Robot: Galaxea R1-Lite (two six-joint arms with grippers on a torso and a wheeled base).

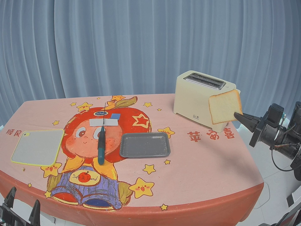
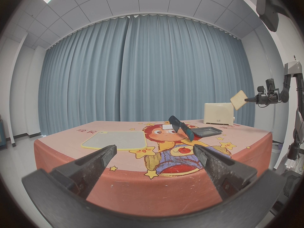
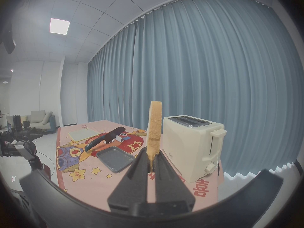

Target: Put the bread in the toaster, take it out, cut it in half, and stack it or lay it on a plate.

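At the near left corner, low beside the table [image 1: 200, 170], hangs the left hand [image 1: 24, 198]. Its fingers are spread wide and grasp nothing. On the table just beyond it lies a pale cutting board [image 1: 38, 147] with a yellow rim. Further right is the knife [image 1: 101, 143], with its teal handle toward the robot and its blade propped on a small white rest [image 1: 103, 122]. Beside the knife sits a shallow grey tray [image 1: 145, 145], which looks to be the plate the task means.

At the far right of the table stands the cream toaster [image 1: 196, 99], slots up. The bread [image 1: 225, 106] is in the air just in front of the toaster's right end and roughly level with the slots, not yet in one. The right hand [image 1: 238, 115] is clenched on the slice, its fingertips pinching one lower corner so the slice stands out beyond them. In the right wrist view the bread stands upright and edge-on.

The slice is probably light and soft — it would squash or tear under a hard pinch. Held by a corner, it may sag or swivel. A gentle grip close to the crust, with the slice kept vertical, should suit the narrow slot.

The toaster's lever and knob are on its right end, the side nearest the bread, and a low swing could catch them. The knife and tray lie well apart from this path.
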